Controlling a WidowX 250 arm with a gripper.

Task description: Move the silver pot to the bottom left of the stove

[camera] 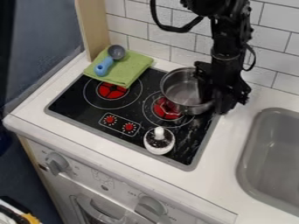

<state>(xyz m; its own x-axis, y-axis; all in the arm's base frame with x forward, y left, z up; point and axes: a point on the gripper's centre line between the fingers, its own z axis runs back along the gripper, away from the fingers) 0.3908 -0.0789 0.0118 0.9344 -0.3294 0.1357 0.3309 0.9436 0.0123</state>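
Nearest to the camera is the white oven front [111, 179], which carries a grey knob at the left [57, 163] and another grey knob lower at the right [151, 209]. Above it lies the white surface [224, 148], and the black stove [69, 103] is set into this surface, with a grey border around it. On the stove I see a left burner [112, 90] and a right burner [166, 108], both red in the middle. In front of them are two small red dials [119, 124]. White marks are spread on the black top, at its right part.

The silver pot [179, 85] is at the back right of the stove, over a part of the right burner. The black arm [227, 39] comes from the top edge, and its claw [213, 97] is at the right side of the pot, by the rim. I cannot tell whether the claw is spread or is pinching this rim.

Near the front edge of the stove sits a round white-and-black thing [159, 141] with a white top. At the back left corner, a spoon [107, 63] with blue handle lies on a green cloth [130, 70]. To the right is the grey sink [245, 159]. Behind stands a white tiled wall [131, 27], beside a pale wooden post [93, 26].
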